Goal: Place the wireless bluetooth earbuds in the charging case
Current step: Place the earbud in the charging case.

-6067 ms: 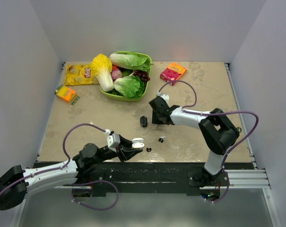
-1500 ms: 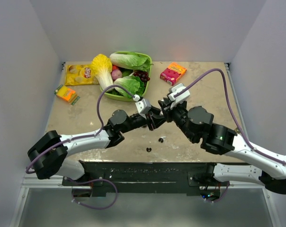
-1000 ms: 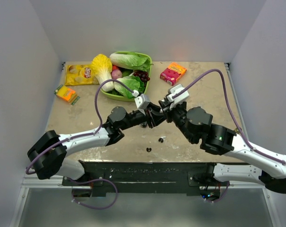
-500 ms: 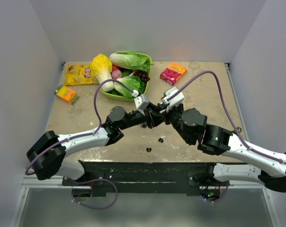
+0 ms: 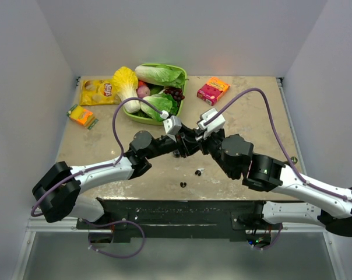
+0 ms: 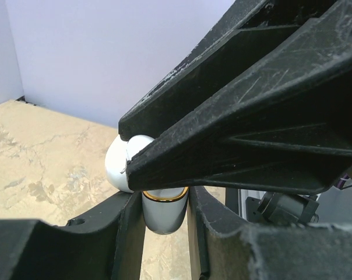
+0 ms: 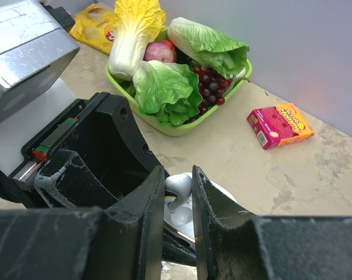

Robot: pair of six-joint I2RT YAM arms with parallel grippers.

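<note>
My left gripper [image 5: 186,144] is shut on the white charging case [image 6: 163,213], which has a gold rim and stands open with its lid [image 6: 119,166] tipped back. My right gripper [image 5: 196,140] meets it above mid-table and is shut on a white stemmed earbud [image 7: 179,185], held stem-down just over the case's open wells [image 7: 183,217]. In the left wrist view my right gripper's fingers [image 6: 252,116] cover the case top. Two tiny dark buds [image 5: 198,172] [image 5: 183,184] lie on the table near the front edge.
A green basket [image 5: 183,87] of cabbages and grapes stands at the back, also in the right wrist view [image 7: 182,129]. A yellow chips bag [image 5: 97,91], an orange-green pack [image 5: 81,115] and a pink box [image 5: 213,90] lie around it.
Six seconds ago the arms were apart, the left holding the case near the front edge. Since then both grippers have risen and met mid-table.
</note>
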